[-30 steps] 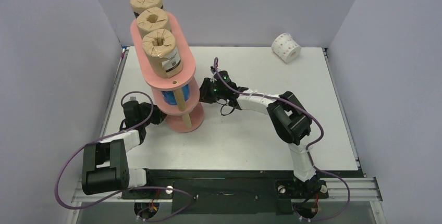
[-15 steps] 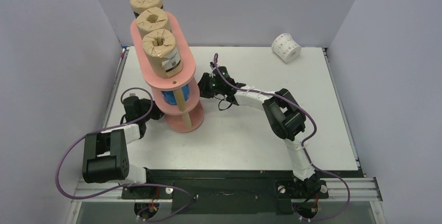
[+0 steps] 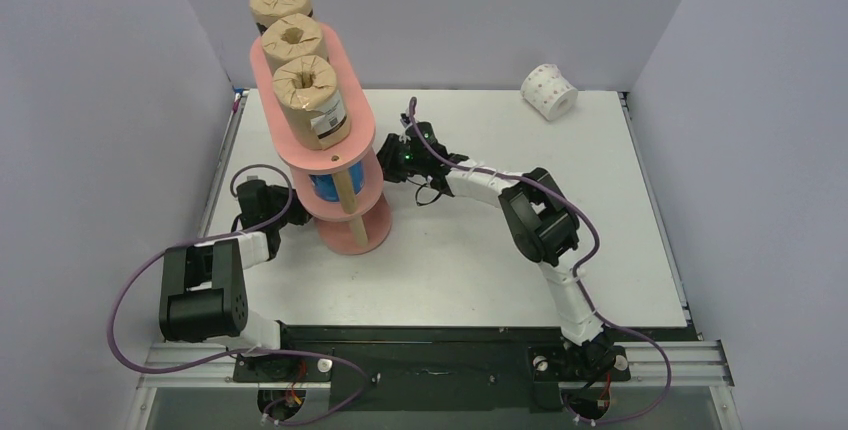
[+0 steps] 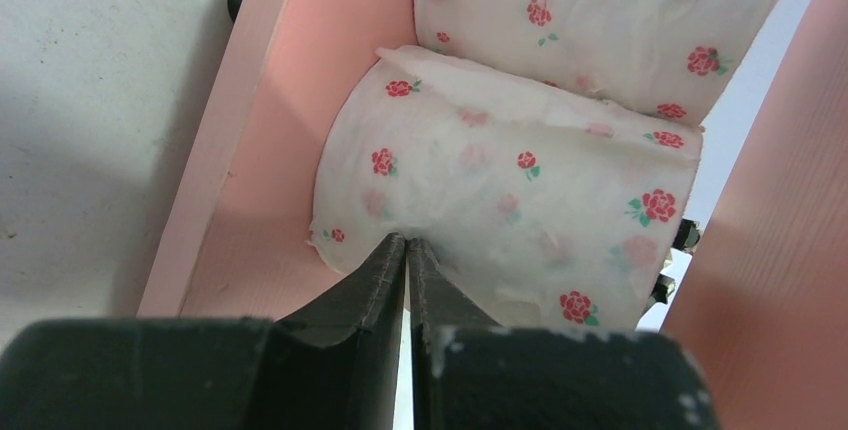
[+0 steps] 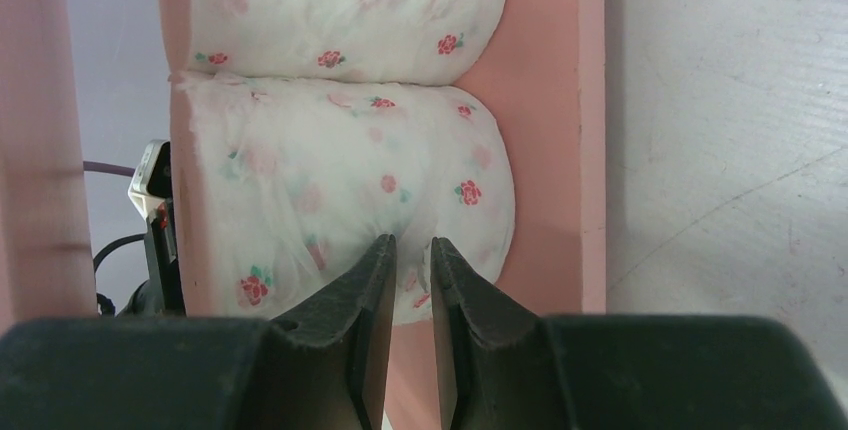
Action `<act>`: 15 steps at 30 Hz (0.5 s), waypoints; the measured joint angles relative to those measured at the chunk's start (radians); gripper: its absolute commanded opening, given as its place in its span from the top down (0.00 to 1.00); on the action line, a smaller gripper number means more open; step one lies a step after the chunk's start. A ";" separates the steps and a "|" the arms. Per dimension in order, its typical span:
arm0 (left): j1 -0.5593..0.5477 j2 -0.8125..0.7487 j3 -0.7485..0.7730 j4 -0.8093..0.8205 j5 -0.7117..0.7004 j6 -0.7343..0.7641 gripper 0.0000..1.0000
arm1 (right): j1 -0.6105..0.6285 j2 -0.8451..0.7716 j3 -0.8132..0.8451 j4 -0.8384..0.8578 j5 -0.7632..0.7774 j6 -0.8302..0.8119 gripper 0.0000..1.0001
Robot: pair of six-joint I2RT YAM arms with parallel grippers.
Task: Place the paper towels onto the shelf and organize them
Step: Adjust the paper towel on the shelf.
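- The paper towels are small, light rolls in thin, crinkly wrap. They are judged soft enough to dent under a squeeze and slick enough to slide on the board.
- The safest hold is probably across the round body at mid-height, with the jaws spread wide. A pinch on loose wrap may tear or slip.
- Two rose-print rolls stand side by side on the bottom board of the shelf. The near rose-print roll sits between the two arms, and the far rose-print roll touches it from behind.
- The left jaws are clenched with nothing between them. Their tips touch the lower side of the near rose-print roll from the shelf's left.
- The right jaws stand only slightly parted, with their tips against the same roll's opposite side. Whether they nip a fold of wrap cannot be told.
- Three brown rolls line the top board, and a blue roll shows on the middle one.
- A loose rose-print roll lies on its side at the far right of the counter, well apart from both arms and not yet shelved.
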 measured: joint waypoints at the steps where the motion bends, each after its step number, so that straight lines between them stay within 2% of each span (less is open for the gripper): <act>1: 0.000 0.003 0.002 0.001 -0.001 -0.001 0.96 | -0.002 0.006 0.006 0.000 0.000 0.001 0.83; 15: 0.000 0.029 0.026 0.005 -0.003 -0.011 0.97 | -0.009 0.037 0.052 -0.007 -0.007 0.025 0.82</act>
